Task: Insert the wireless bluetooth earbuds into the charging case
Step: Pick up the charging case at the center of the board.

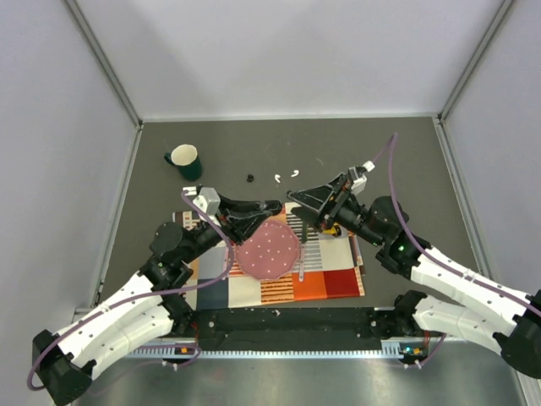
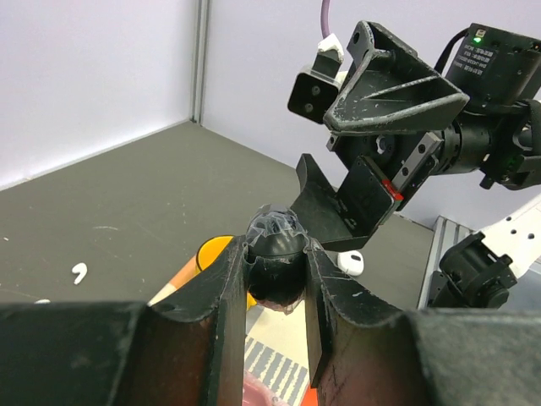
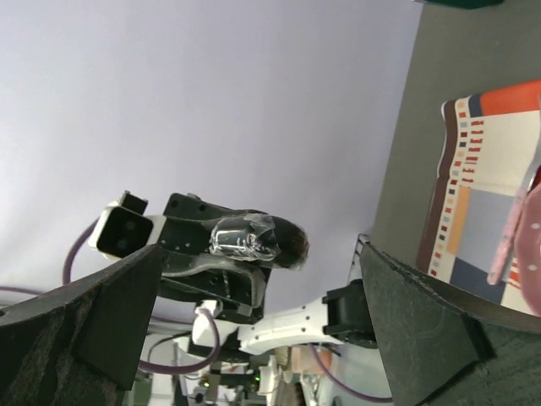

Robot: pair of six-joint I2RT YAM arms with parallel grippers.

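Left fingers (image 2: 221, 292), right up close in the left wrist view, are clamped shut on a black oval object (image 2: 275, 254) that has some crinkly clear film on its top. From above, that object sits just far of the pink dotted plate (image 1: 266, 251), which rests on a colourful patchwork mat (image 1: 330, 279) on the near side of the dark tabletop (image 1: 397, 161).

Right fingers (image 3: 423, 313) are spread wide with nothing between them. They face the left ones from the right, close to the black object but not touching it.

Both earbuds (image 1: 278, 178) (image 1: 294, 172) lie loose on the bare tabletop just far of the two sets of fingers, side by side and well out of any grip. A tiny black bit (image 1: 250, 178) sits to their left, and a dark green mug (image 1: 183, 161) stands further off at the far left.

As for the charging case (image 2: 351, 263), only the left wrist view gives a peek: a small white rounded thing low down under the right fingers. I can't tell for sure that's it, or whether it's open.
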